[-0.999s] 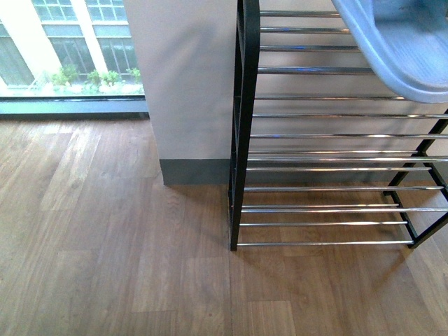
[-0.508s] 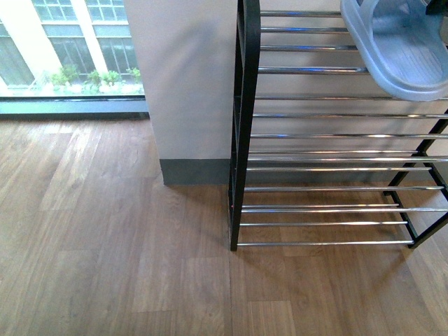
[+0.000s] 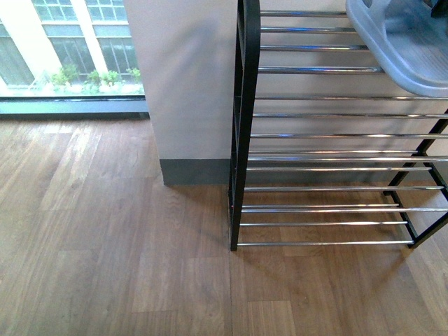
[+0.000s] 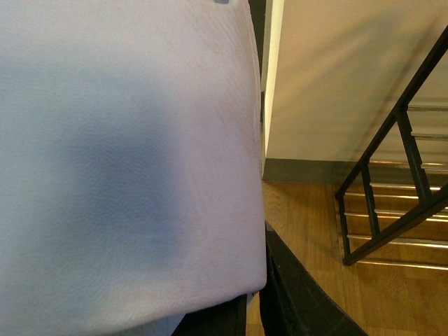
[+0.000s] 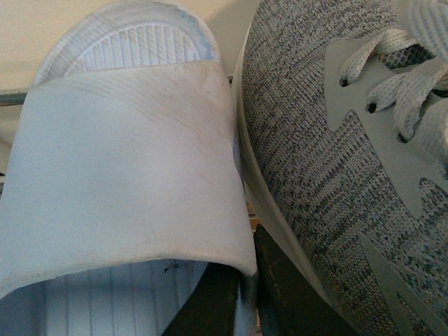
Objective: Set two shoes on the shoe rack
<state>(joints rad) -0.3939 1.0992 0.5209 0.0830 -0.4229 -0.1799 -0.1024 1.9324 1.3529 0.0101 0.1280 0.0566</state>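
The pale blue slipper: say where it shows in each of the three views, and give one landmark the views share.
Front view: the pale blue slipper sits at the upper right, over the shoe rack.
Left wrist view: its strap fills the left side, very close.
Right wrist view: it fills the left half, touching a grey sneaker.
Shared landmark: the rack's chrome rods.

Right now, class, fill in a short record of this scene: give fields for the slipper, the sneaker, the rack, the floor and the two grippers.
slipper: pale blue slipper, over the rack's top rods at upper right in the front view
sneaker: grey knit sneaker, right beside a slipper in the right wrist view
rack: black frame, chrome rods, lower shelves bare in view
floor: brown wood planks
left gripper: hidden behind a pale strap
right gripper: only dark parts show, state unclear
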